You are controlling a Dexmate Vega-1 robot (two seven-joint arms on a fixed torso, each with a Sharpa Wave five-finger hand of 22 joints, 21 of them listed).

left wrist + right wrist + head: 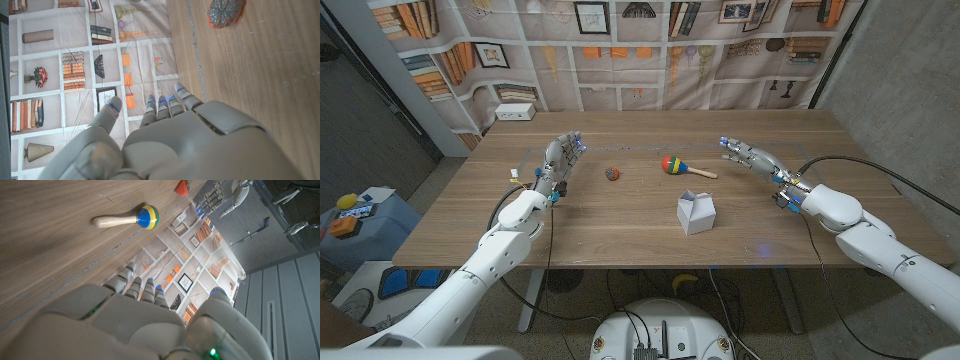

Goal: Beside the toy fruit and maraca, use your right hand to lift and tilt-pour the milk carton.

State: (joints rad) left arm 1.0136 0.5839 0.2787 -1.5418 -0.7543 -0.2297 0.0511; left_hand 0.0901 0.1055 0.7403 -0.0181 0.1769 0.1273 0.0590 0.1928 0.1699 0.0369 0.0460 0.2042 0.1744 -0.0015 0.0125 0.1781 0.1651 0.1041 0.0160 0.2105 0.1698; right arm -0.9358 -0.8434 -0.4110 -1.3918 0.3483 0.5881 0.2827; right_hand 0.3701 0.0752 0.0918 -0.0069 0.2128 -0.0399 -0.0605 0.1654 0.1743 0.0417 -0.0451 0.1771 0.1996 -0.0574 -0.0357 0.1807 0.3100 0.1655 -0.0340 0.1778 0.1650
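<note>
A small white milk carton stands upright on the wooden table, nearer the front than the toys. Behind it lies a maraca with a red, yellow, blue and green head and a pale wooden handle, and it is also in the right wrist view. A small red toy fruit sits left of the maraca, and it is also in the left wrist view. My right hand hovers open at the right, well apart from the carton. My left hand is open at the left, holding nothing.
A white box sits on the table's far left corner. A printed bookshelf backdrop hangs behind the table. Coloured items lie on a low surface off to the left.
</note>
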